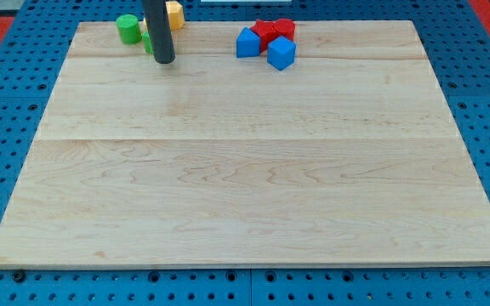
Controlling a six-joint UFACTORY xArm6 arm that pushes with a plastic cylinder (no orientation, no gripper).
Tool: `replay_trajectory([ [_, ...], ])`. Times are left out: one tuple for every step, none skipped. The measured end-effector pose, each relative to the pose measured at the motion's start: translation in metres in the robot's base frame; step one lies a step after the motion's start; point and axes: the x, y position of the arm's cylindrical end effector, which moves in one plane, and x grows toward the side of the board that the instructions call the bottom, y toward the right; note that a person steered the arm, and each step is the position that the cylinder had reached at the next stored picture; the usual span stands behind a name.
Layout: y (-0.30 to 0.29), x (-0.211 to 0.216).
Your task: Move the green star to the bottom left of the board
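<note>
The green star [146, 42] lies near the board's top left corner, mostly hidden behind my rod; only a small green edge shows at the rod's left side. My tip [162, 60] rests on the board just right of and below the star, touching or nearly touching it. A green cylinder [128, 28] stands just up and left of the star.
A yellow block [175, 14] sits at the top edge, right of the rod. Two red blocks [274, 31] and two blue blocks [247, 42] [282, 53] cluster at the top centre. The wooden board [245, 187] lies on a blue pegboard.
</note>
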Motion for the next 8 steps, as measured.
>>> replay_trajectory([
  [-0.003,0.000],
  [-0.003,0.000],
  [-0.028,0.035],
  [-0.102,0.018],
  [-0.116,-0.071],
  [-0.114,-0.089],
  [-0.040,-0.081],
  [-0.010,-0.052],
])
